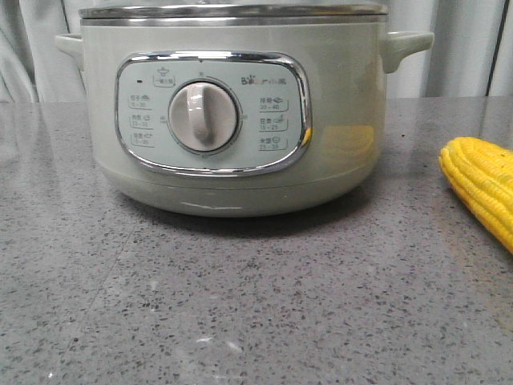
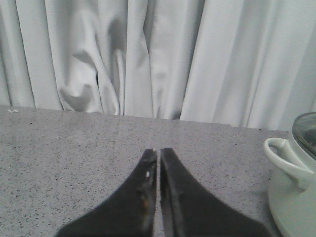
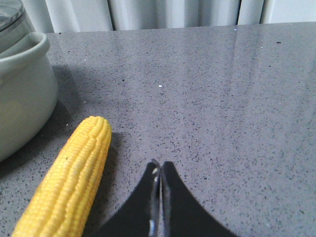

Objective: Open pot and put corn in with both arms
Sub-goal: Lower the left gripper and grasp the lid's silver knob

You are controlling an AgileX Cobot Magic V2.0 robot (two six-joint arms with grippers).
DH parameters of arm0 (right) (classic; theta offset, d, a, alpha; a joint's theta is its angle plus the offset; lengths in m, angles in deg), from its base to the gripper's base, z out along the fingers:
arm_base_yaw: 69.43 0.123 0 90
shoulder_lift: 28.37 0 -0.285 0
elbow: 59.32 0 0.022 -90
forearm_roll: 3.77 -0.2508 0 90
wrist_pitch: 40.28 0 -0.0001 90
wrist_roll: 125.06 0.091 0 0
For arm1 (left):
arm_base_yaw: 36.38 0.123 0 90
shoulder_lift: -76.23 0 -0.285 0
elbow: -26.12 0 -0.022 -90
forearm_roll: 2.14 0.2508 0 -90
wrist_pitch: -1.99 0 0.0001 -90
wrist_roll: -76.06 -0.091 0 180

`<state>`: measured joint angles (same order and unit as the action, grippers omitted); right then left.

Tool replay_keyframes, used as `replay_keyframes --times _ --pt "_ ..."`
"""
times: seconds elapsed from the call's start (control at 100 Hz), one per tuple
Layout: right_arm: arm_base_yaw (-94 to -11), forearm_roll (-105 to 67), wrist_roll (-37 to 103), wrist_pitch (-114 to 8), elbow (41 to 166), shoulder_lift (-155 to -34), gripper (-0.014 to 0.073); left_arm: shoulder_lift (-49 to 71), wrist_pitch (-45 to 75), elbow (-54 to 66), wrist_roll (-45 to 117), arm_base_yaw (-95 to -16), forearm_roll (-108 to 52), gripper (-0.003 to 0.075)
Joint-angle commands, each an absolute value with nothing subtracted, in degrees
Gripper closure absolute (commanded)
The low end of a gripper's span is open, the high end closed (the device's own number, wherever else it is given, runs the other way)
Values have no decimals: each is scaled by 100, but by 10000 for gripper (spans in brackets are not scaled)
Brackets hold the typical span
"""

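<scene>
— While the lid (image 1: 232,11) sits on the pot (image 1: 232,112), what worries you most?

— Two things. The lid is glass with a metal rim, and I'd guess it is smooth and heavy; a poor grip on it could let it slip and drop back onto the pot or the counter (image 1: 240,305). And the corn (image 1: 482,186) is round, so a push from one side could roll it away instead of catching it.

— Where are the grippers?

— The left gripper (image 2: 158,150) hangs over bare counter, its jaws pressed together with only a hairline between them, holding nothing. The pot stands off to one side of it, a handle (image 2: 286,158) in view. The right gripper (image 3: 159,164) is just as tightly closed and empty, with the corn lying just beside it, not touching.

— And the corn itself?

— Bright yellow, neat rows of kernels, lying flat on the grey counter to the pot's right, near but apart from it. Its glow reflects on the pot's pale-green wall.
</scene>
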<state>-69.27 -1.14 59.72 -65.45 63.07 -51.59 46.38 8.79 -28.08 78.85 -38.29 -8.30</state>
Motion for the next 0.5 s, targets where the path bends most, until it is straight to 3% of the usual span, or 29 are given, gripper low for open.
replay_keyframes --times 0.0,0.14,0.21,0.31,0.38,0.43,0.49 --pt "-6961 -106 5933 -6265 6757 -5507 657 4352 291 -2560 7902 -3871 -847 741" --pt "-6961 -106 5933 -6088 6856 -5760 657 4209 14 -2560 7902 -3871 -857 693" --pt "-6961 -106 5933 -6073 6846 -5782 657 4171 -130 -2560 7902 -3871 -857 570" --pt "-6961 -106 5933 -6084 6846 -5782 657 4094 -157 -2560 7902 -3871 -847 281" --pt "-6961 -106 5933 -6102 6846 -5782 657 4050 -199 -2560 7902 -3871 -847 119" --pt "-6961 -106 5933 -6110 6846 -5782 657 3986 -335 -2560 7902 -3871 -872 57" --pt "-6961 -106 5933 -6125 6846 -5782 657 3925 -533 -2560 7902 -3871 -887 41"
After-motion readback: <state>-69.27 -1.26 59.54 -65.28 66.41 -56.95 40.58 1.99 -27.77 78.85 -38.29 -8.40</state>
